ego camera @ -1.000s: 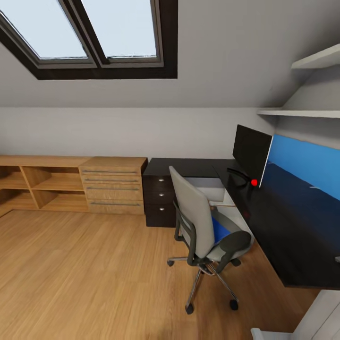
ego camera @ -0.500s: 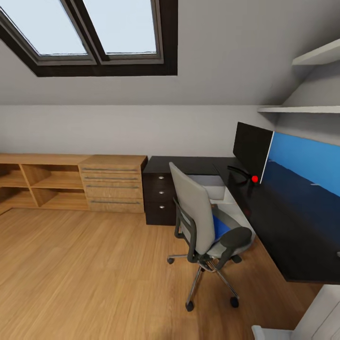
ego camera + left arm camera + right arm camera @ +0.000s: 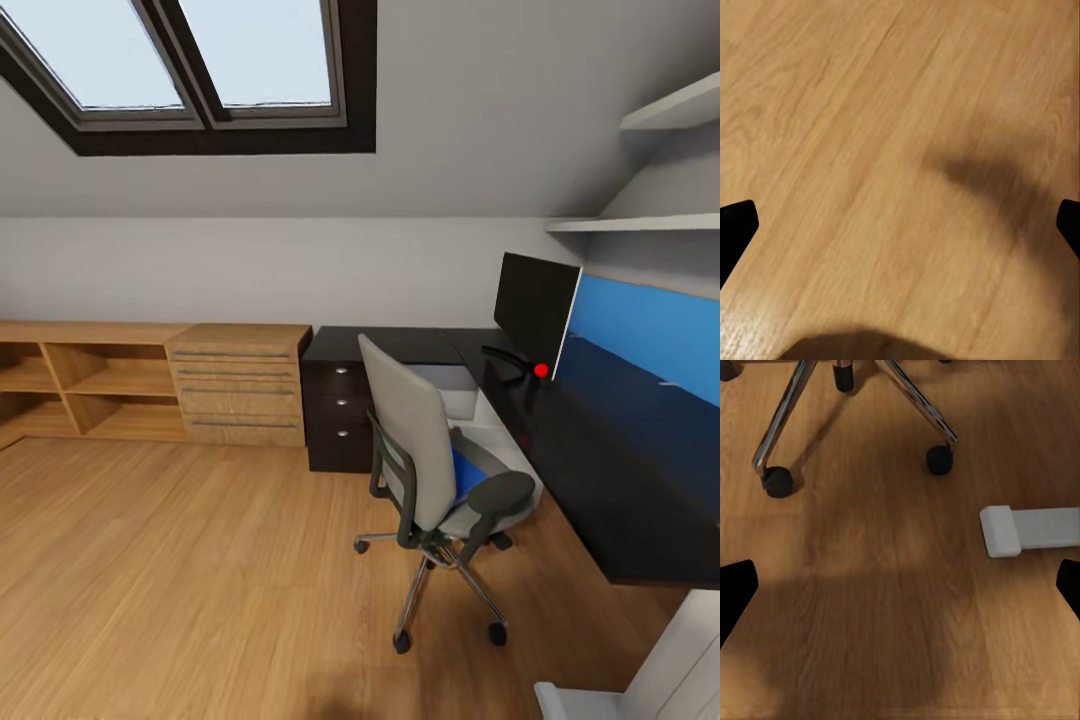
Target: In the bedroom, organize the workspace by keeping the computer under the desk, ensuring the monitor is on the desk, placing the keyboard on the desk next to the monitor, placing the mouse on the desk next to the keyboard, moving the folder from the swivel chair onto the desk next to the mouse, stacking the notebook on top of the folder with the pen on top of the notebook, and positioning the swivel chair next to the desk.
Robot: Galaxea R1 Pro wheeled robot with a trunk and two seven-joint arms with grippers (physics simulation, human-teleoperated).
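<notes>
- The folder lies flat on the seat of the swivel chair, right of centre in the head view. Only a bright blue wedge shows between the chair back and the near armrest, so its long axis cannot be read.
- The right claw is judged the nearer one. Its wrist view looks down on the chair's metal star base and black castors at the top of the frame. The folder therefore lies ahead of and above that claw.
- Right claw state: the two dark fingertips sit at opposite frame edges, spread wide, with nothing between them.
- The left claw is likewise spread wide and holds nothing. It faces bare wood planks and a soft shadow.
- Chair: grey upholstered tall back, black armrests, chromed spokes. It stands just beside the desk, back turned toward the viewer.
- Desk: glossy black L-shaped top and a dark drawer unit with round silver knobs.
- The monitor stands upright on the desk in the right part of the frame. It is thin and black, with a red dot at its lower corner.
- A light grey box under the desk, behind the chair, is probably the computer.
- A white block rests on the floor beside the castors; its identity is unclear.
</notes>
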